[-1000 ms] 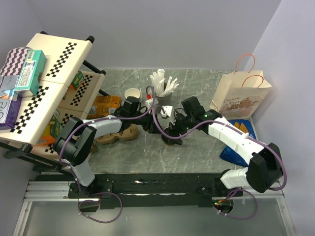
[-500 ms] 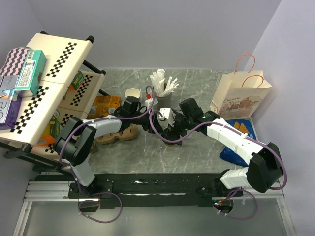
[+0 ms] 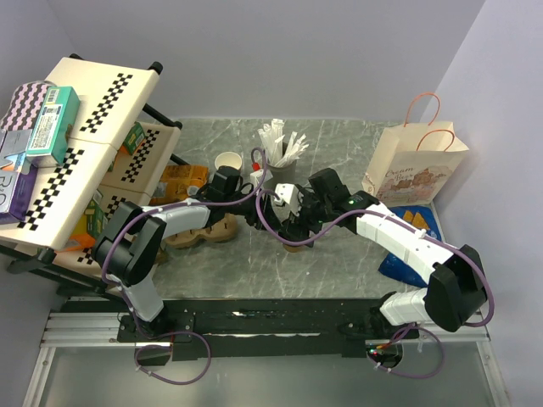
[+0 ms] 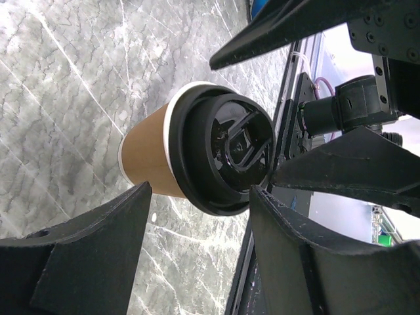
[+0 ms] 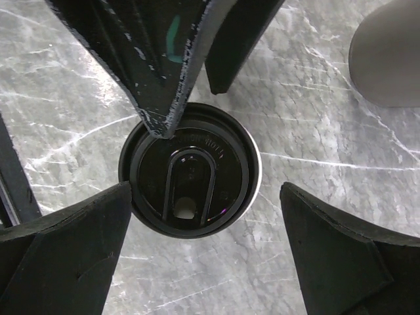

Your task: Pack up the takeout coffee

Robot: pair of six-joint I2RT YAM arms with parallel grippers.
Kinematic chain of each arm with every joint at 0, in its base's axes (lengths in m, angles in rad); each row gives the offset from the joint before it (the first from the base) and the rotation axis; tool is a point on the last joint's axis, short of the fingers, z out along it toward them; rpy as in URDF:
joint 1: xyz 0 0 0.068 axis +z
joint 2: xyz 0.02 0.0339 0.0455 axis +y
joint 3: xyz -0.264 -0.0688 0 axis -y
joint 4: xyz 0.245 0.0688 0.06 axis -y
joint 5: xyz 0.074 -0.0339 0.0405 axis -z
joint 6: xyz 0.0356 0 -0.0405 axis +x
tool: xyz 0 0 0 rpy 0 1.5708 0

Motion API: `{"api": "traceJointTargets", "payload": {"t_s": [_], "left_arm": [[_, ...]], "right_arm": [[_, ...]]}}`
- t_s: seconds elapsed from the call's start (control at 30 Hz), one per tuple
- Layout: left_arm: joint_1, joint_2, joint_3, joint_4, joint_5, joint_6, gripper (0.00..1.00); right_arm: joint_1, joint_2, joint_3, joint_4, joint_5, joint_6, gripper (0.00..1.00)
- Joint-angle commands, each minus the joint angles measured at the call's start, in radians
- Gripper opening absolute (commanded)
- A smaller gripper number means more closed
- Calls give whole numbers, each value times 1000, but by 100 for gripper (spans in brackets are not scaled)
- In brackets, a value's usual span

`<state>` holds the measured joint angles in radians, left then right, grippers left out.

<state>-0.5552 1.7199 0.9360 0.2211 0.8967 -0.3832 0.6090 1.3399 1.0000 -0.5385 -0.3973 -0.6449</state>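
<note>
Robot lab mock café: plain walls, checker-marked shelf (image 3: 93,144), marble-look table (image 3: 339,254)

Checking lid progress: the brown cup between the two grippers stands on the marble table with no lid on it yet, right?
Not quite. The brown cup does stand on the marble table between the grippers, but a black lid already sits on it; the right wrist view shows the lid covering its whole mouth.

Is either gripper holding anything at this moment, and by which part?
Nothing is clearly held. Both the left gripper and right gripper are open, straddling the lidded cup, with gaps showing.
</note>
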Motion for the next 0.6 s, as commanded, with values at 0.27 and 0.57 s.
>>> {"api": "traceJointTargets", "payload": {"t_s": [0.27, 0.57], "left_arm": [[3, 12, 18, 32, 24, -5, 67], [3, 15, 20, 41, -10, -32, 64]], "right_arm": [[5, 12, -4, 9, 6, -6, 100], [3, 1, -11, -14, -15, -12, 98]]}}
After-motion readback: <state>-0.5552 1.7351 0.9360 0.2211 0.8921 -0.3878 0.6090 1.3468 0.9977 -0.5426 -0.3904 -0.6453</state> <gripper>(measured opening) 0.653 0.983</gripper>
